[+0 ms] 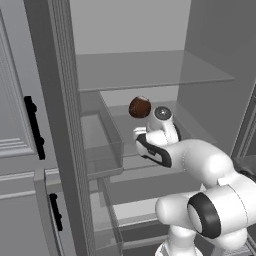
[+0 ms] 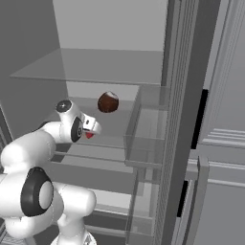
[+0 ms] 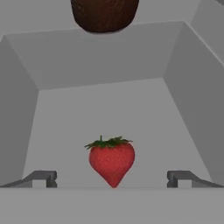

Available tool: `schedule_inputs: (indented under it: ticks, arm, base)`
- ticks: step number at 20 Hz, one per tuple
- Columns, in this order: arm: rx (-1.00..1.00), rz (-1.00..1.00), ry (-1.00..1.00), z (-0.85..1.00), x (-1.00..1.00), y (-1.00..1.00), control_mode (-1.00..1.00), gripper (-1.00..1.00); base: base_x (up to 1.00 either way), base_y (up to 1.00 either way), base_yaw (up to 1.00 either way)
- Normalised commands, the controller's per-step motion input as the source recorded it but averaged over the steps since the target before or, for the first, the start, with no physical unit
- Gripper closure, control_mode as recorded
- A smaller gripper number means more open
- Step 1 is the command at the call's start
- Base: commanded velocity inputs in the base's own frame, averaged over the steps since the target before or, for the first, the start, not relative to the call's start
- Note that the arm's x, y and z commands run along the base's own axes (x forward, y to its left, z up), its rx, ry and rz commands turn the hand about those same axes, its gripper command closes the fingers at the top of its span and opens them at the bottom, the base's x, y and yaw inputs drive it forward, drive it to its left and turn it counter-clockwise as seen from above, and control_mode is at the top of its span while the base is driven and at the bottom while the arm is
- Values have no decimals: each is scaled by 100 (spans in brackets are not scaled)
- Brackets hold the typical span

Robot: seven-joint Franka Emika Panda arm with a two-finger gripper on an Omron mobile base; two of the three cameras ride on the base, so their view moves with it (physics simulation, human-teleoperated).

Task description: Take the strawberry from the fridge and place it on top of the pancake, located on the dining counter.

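Observation:
The fridge (image 1: 150,70) stands open, and my arm reaches in over a lower glass shelf (image 2: 110,139). In the hand view the strawberry (image 3: 112,159), small, bright red and green-capped, lies on the shelf floor. It sits midway between the two dark fingertips (image 3: 43,177) of my gripper (image 3: 112,178), which is open and touches nothing. From the right base view the strawberry (image 2: 89,136) peeks out red just under the gripper (image 2: 91,129). The pancake and the dining counter are out of view.
A dark reddish-brown round lump (image 1: 139,107) shows above and beyond the strawberry. Clear door bins (image 1: 102,145) hang on the open fridge doors at both sides. Light grey cabinets with black handles (image 1: 34,127) flank the fridge. Another glass shelf (image 2: 95,67) lies overhead.

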Motion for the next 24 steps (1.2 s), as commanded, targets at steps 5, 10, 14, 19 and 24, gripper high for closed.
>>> schedule_inputs:
  ticks: [5,10,14,19,24]
  arm:
    - [0,0,0,-9,15,0,-100,-100]
    - [0,0,0,-17,15,0,-100,-100]
    - [0,0,0,-30,0,0,-100,-100]
    - [0,0,0,-34,0,0,-100,-100]
    - [0,0,0,-3,3,0,-100,-100]
  base:
    - [0,0,0]
    - [0,0,0]
    - [0,0,0]
    - [0,0,0]
    - [0,0,0]
